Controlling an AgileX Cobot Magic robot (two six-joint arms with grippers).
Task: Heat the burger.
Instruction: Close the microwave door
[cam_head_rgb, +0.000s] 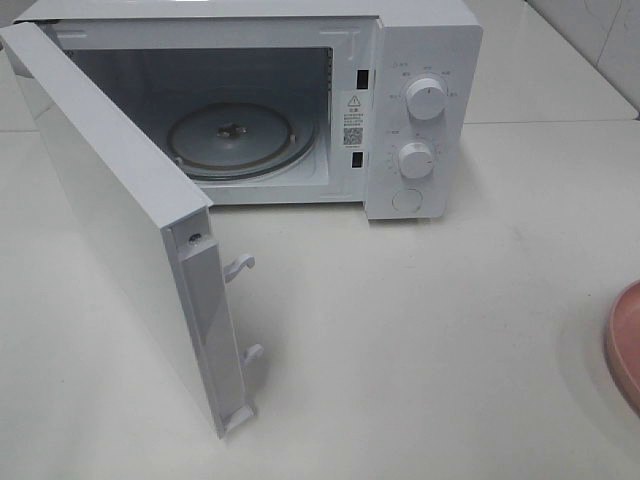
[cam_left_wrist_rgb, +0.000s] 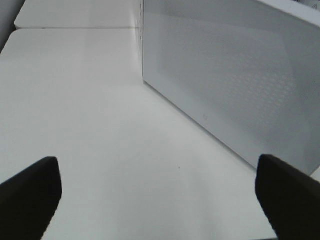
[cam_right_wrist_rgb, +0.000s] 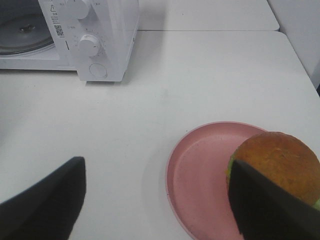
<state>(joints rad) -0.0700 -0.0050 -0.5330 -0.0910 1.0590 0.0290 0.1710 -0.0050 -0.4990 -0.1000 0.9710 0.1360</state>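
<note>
Resting on one pink plate (cam_right_wrist_rgb: 200, 165), one burger (cam_right_wrist_rgb: 277, 162), one open microwave (cam_head_rgb: 420, 60), both grippers' fingers (cam_right_wrist_rgb: 45, 207) apart.

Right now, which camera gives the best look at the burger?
The right wrist view: the burger sits on the pink plate, partly behind one of the fingers. The exterior high view catches only the plate's edge; the left wrist view shows neither.

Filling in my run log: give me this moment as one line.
microwave door: open | turntable: empty | burger: on pink plate | both grippers: open, empty
</note>
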